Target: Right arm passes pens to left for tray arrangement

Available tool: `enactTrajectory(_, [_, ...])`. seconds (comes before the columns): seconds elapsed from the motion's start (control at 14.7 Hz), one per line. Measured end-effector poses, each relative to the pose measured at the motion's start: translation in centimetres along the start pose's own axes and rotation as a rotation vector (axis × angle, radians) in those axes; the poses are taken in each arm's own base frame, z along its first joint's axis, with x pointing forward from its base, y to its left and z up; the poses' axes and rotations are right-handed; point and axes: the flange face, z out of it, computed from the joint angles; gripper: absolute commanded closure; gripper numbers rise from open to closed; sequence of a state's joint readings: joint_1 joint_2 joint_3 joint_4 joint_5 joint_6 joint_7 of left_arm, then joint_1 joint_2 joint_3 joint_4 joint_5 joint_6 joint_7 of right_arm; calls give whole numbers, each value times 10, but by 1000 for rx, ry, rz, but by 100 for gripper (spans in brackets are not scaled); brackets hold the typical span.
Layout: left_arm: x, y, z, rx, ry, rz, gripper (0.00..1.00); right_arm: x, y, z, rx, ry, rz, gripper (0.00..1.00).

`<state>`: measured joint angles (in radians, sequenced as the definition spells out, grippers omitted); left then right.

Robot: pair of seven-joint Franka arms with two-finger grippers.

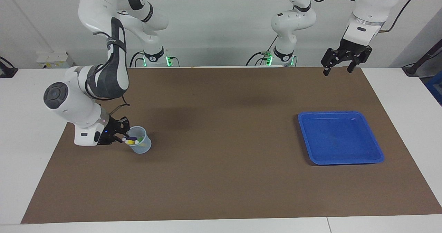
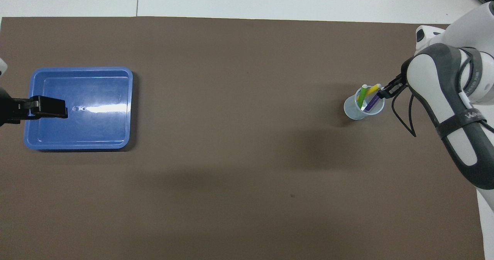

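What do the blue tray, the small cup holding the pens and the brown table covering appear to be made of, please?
Blue tray: probably glossy moulded plastic; it throws a bright white glare and has rounded corners.
Cup: likely thin translucent plastic, pale blue; the pens show through its wall.
Brown covering: matte, no glare, perhaps paper or felt; which one cannot be told.

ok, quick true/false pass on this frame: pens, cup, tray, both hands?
1. All three pens stand in the cup. True.
2. The tray already holds a pen. False: nothing lies in it.
3. The right hand is at the cup's rim, by the pen tops. True.
4. The left hand is down inside the tray. False: it hangs raised, open.
5. Cup and tray sit side by side. False: they sit toward different ends of the mat.
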<state>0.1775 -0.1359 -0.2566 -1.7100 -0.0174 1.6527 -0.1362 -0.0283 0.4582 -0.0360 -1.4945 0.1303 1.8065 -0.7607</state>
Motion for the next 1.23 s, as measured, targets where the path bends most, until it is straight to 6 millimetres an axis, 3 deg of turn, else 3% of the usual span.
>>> enactTrajectory(1.23, [-6,0,2,5,-6,0,0,3,-4,1,-6,4,-64,68])
